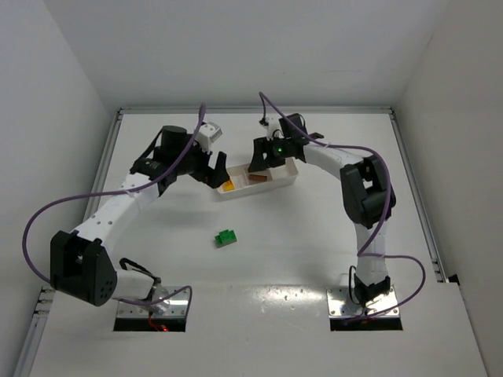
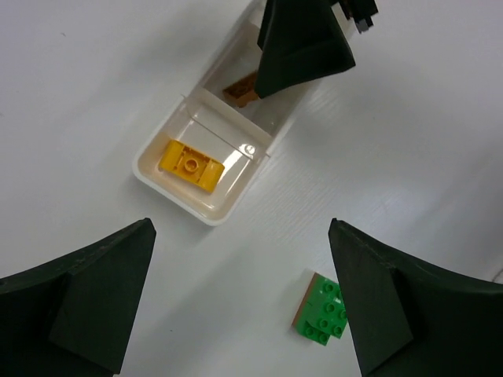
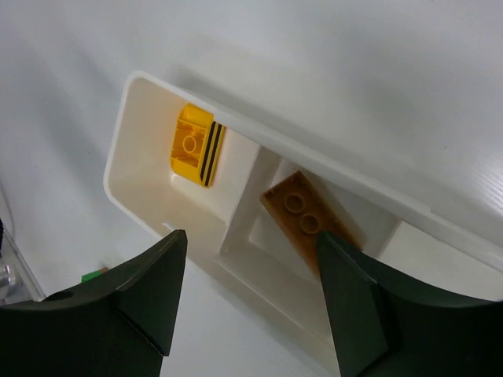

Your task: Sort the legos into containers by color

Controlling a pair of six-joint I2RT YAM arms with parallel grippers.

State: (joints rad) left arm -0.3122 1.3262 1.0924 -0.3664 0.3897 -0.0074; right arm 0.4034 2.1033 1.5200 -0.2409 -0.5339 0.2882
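The white tray (image 1: 287, 177) lies at mid-table. A yellow-orange brick (image 1: 228, 186) lies in its left compartment, also in the left wrist view (image 2: 191, 165) and the right wrist view (image 3: 193, 144). A reddish-brown brick (image 3: 302, 216) lies in the middle compartment, also seen in the left wrist view (image 2: 240, 91). A green brick (image 1: 226, 237) lies on the table in front of the tray, also seen in the left wrist view (image 2: 322, 308). My left gripper (image 1: 213, 167) is open and empty by the tray's left end. My right gripper (image 1: 265, 161) is open and empty over the middle compartment.
The tray's right compartment (image 1: 284, 171) shows nothing in it. The walled table's back edge (image 1: 251, 110) lies behind the tray. The arm bases (image 1: 153, 302) stand at the near edge.
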